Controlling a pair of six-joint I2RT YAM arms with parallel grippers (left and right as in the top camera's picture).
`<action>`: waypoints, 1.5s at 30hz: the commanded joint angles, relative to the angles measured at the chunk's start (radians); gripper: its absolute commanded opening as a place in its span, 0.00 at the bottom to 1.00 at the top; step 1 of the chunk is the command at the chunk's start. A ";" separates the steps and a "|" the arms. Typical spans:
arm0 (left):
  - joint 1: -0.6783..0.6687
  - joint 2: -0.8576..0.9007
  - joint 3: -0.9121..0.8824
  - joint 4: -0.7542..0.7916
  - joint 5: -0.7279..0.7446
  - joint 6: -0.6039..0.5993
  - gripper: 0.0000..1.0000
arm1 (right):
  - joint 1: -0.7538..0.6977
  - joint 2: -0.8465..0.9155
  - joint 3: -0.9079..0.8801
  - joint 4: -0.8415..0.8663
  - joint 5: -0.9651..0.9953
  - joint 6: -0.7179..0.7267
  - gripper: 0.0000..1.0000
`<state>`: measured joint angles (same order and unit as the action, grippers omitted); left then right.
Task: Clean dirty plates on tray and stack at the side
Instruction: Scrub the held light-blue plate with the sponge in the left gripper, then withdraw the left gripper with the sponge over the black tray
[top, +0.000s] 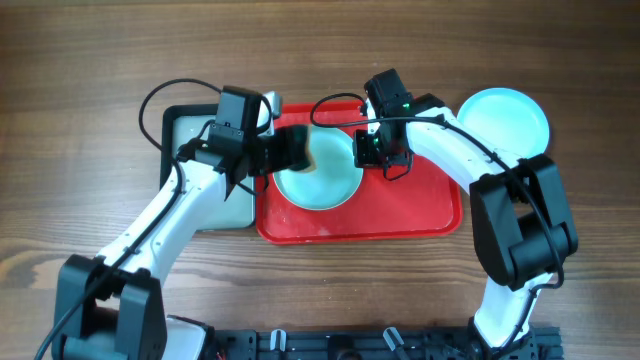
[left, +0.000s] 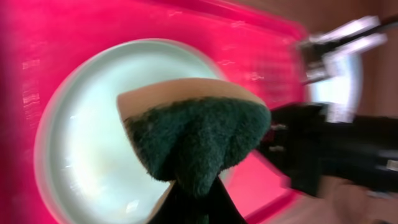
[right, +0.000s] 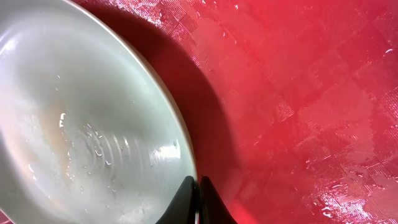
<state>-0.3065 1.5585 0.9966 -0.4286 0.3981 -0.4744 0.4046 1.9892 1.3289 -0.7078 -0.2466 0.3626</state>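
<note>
Gripping sponge (left: 199, 140) in closed left jaws, right jaws clamped on plate (right: 81, 118) rim

Red tray (top: 420, 212), faint grid texture; pale turquoise plate (top: 325, 187); sponge (left: 199, 140) dark green, tan backing.

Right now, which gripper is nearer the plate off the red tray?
Right. The right gripper pinches the rim of the turquoise plate on the red tray, left of the off-tray plate; the left gripper, holding a sponge, is farther left.
</note>
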 joint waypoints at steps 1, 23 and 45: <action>-0.004 0.060 0.002 -0.030 -0.165 0.088 0.05 | 0.005 0.018 -0.003 0.009 -0.005 0.005 0.04; -0.032 0.383 0.002 0.136 0.059 0.039 0.04 | 0.005 0.018 -0.003 0.019 -0.047 0.004 0.04; 0.429 -0.058 0.135 -0.229 0.063 0.093 0.04 | 0.004 0.018 -0.003 0.038 -0.046 0.004 0.43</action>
<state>-0.0013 1.5043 1.1339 -0.5865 0.5041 -0.4976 0.4046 1.9919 1.3289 -0.6720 -0.2806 0.3664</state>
